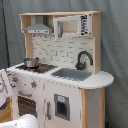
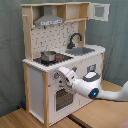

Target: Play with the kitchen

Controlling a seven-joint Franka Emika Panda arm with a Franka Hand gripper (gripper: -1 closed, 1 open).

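The kitchen (image 1: 60, 75) is standing upright on a wood floor (image 2: 30, 120) w/ a grey curtain (image 2: 10, 50) hanging behind it. A pot (image 2: 48, 56) is sitting on the stovetop, next to the grey sink (image 1: 71, 74) & black faucet (image 1: 83, 59); the range hood (image 1: 39, 29) is hanging above. The white arm (image 2: 100, 91) is reaching in from the second exterior view's right, its hand (image 2: 64, 75) drawing back from the knobs (image 2: 56, 76) over the oven door (image 2: 62, 97). The hand is opening, and it's not gripping anything.
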